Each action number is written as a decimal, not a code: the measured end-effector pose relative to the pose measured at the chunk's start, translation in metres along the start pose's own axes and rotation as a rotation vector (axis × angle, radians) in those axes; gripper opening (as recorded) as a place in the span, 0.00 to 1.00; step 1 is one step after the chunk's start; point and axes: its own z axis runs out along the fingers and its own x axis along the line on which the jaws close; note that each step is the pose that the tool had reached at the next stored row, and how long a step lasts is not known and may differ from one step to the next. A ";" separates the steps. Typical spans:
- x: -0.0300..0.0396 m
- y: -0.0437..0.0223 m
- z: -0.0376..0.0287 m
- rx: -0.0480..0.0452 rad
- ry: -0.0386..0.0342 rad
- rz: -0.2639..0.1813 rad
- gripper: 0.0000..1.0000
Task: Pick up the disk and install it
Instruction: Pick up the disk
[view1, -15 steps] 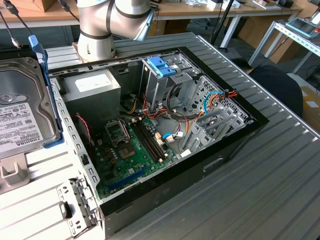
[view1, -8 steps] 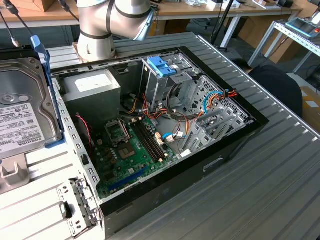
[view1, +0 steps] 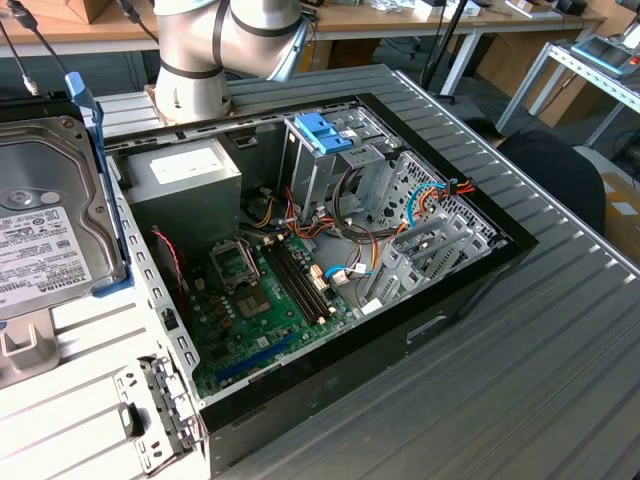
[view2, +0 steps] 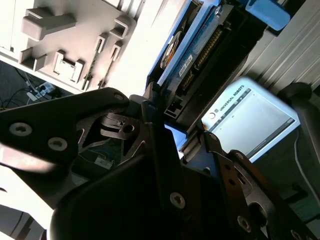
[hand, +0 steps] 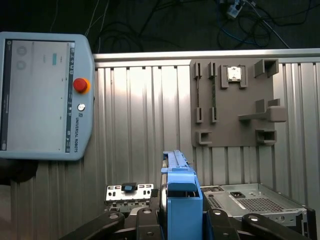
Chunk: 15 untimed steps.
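The disk, a grey metal hard drive in a light blue carrier, fills the exterior view's left edge, label side to the camera, beside the open computer case. In the first wrist view I see the disk edge-on, blue carrier frame uppermost. My gripper is shut on it, one black finger on each flat side. In the second wrist view the disk sticks out past the gripper, connector end showing. It hangs over the ribbed metal table.
Inside the case a metal drive cage with a blue latch stands at the back, with motherboard and cables around it. A teach pendant, a grey fixture plate and a small metal bracket lie on the table.
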 end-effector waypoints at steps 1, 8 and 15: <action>0.0002 -0.0002 0.0000 0.0000 0.0000 0.000 0.37; 0.0011 -0.0012 -0.0001 0.0000 0.0000 0.000 0.37; 0.0025 -0.0027 -0.0002 0.0000 0.0001 0.000 0.37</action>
